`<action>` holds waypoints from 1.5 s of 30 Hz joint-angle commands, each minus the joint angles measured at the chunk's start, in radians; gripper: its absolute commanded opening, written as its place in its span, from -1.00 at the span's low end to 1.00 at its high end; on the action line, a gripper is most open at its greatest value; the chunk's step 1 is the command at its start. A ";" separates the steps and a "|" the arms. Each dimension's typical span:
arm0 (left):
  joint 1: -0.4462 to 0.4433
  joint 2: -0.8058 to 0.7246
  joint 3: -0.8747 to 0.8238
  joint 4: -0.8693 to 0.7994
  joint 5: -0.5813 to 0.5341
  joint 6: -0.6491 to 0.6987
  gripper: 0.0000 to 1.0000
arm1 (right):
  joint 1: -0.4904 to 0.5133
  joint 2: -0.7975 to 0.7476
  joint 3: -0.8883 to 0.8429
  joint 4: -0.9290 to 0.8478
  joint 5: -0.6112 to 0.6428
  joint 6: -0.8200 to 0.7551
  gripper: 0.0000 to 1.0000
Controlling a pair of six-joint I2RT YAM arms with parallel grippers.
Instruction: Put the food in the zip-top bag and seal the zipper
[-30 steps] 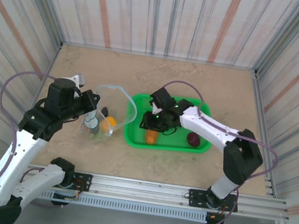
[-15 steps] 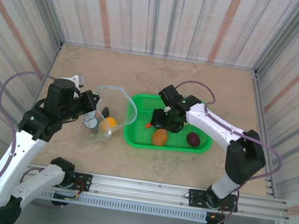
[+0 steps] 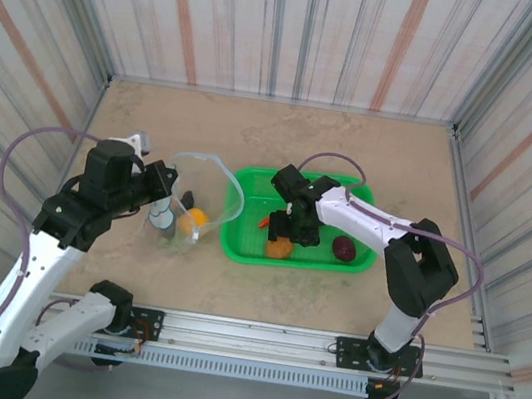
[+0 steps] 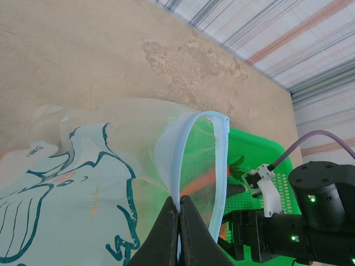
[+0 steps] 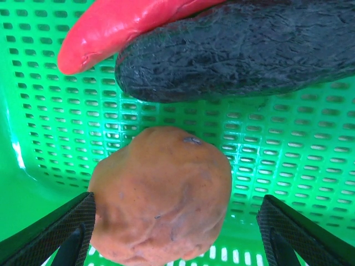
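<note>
Right pincer point(image 5: 176, 219) spread wide, straddling the brown potato point(image 5: 161, 194) in the green basket point(image 5: 288, 138); grip not closed. Left pincer point(image 4: 178, 213) pressed together, pinching the zipper point(image 4: 168, 160) of the zip-top bag point(image 4: 83, 166).

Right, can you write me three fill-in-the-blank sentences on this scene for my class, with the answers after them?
1. The left hand pinches the ___ of the zip-top bag.
2. The right hand has its jaws ___, one on either side of the brown potato.
3. The potato, the eggplant and the carrot all lie in the ___ basket.

Missing words: zipper; open; green.
</note>
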 commanded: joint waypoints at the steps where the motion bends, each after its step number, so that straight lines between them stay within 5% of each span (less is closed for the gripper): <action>1: 0.010 0.001 -0.012 0.034 -0.002 0.004 -1.00 | -0.011 0.041 -0.034 -0.006 0.004 -0.023 0.54; 9: 0.010 0.009 -0.001 0.039 0.001 0.000 -1.00 | -0.014 0.073 -0.038 0.033 -0.037 -0.009 0.48; 13: 0.010 0.017 0.012 0.036 0.005 0.002 -1.00 | -0.018 0.038 -0.029 0.026 -0.039 -0.006 0.28; 22: 0.010 0.059 0.024 0.050 0.057 -0.016 -1.00 | -0.098 -0.196 -0.048 0.035 -0.061 0.011 0.12; 32: 0.010 0.088 0.023 0.071 0.145 -0.036 -1.00 | -0.079 -0.420 0.061 0.229 -0.052 -0.055 0.11; 45: 0.010 0.072 0.041 0.055 0.158 -0.050 -1.00 | 0.128 -0.172 0.245 0.494 -0.044 -0.067 0.11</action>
